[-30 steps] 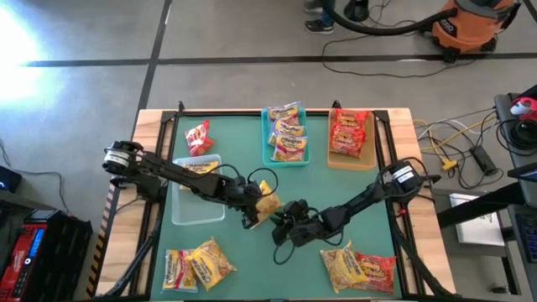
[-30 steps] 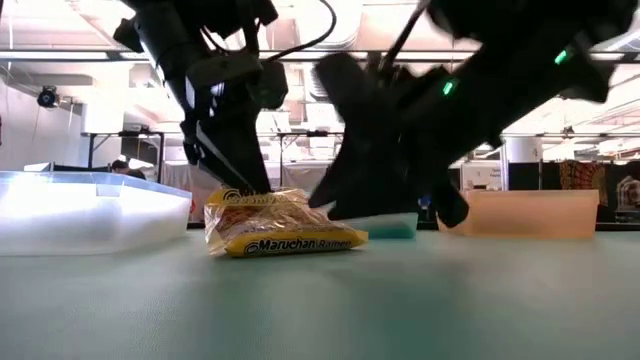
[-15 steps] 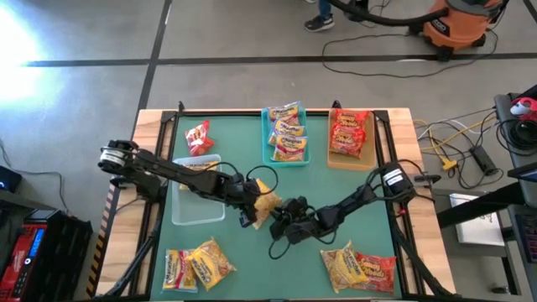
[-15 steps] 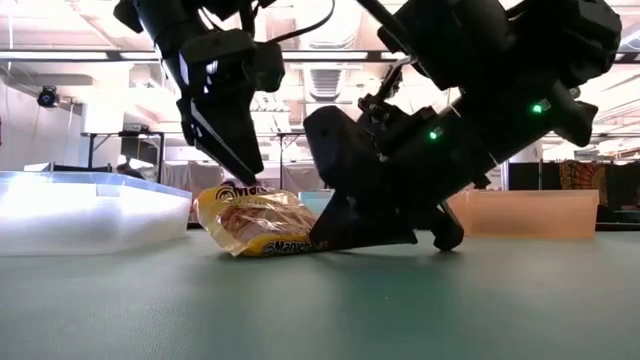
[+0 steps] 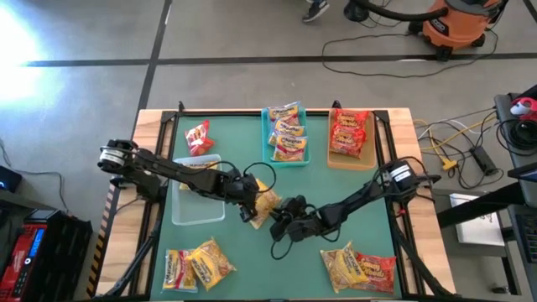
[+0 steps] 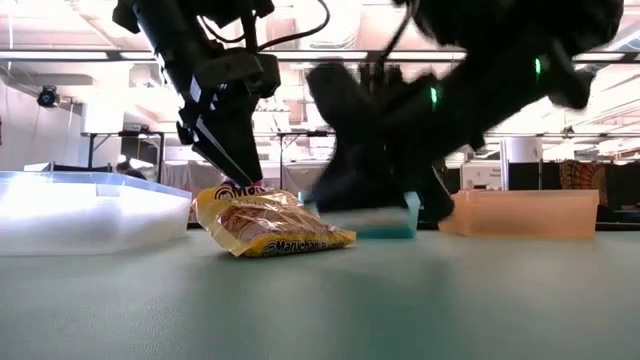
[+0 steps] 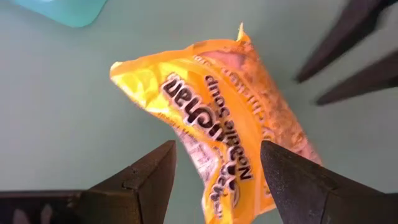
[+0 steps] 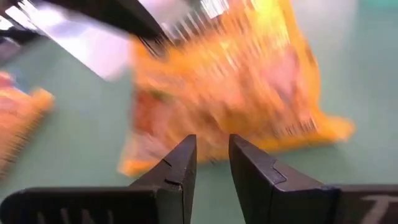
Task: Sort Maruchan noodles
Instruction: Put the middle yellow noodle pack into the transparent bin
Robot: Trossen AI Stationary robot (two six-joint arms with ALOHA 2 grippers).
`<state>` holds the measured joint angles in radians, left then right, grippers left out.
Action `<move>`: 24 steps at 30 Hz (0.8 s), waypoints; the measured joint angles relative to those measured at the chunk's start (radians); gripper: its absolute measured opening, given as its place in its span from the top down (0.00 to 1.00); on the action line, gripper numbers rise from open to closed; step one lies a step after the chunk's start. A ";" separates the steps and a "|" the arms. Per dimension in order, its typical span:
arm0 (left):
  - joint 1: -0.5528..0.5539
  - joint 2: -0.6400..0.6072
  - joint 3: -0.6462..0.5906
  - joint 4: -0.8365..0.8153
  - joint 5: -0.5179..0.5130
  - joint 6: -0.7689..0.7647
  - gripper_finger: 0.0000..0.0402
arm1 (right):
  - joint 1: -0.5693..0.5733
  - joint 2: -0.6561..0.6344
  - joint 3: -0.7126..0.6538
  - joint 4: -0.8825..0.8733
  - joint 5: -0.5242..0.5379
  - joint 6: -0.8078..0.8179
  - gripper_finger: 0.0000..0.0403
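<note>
At the bottom of the high view, 2 piles of packets lie near the green mat's [image 5: 243, 252] front edge: yellow ones at lower left [image 5: 195, 267] and a yellow and red pile at lower right [image 5: 359, 267], with bare mat between them. Just above, at frame centre, the right gripper [image 5: 280, 225] sits beside the yellow Maruchan packet [image 5: 265, 204], its fingers [image 8: 177, 169] close together with only a thin gap and nothing visibly between them. The left gripper [image 5: 249, 209] reaches the same packet from the left, fingers [image 7: 149, 180] spread apart astride the packet's end; I cannot tell whether they touch it. In the low view the packet [image 6: 268, 226] rests on the mat, its left end raised, its long axis running left to right. The clear tray [image 5: 195, 197] lies left of centre. Farther up, 1 red packet [image 5: 198, 138] lies loose, the teal tray [image 5: 287, 134] holds orange-yellow packets, the tan tray [image 5: 350, 136] red ones. Beyond the table is grey floor with an orange vacuum [image 5: 457, 21] at upper right.
</note>
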<state>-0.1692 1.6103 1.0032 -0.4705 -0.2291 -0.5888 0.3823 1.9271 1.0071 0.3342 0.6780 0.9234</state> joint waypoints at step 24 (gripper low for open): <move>0.001 -0.011 -0.014 -0.015 -0.025 -0.057 0.46 | -0.054 0.142 0.005 0.046 0.004 0.004 0.79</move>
<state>-0.1680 1.5990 0.9894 -0.4859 -0.2539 -0.6455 0.3279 2.0689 1.0125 0.3805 0.6818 0.9276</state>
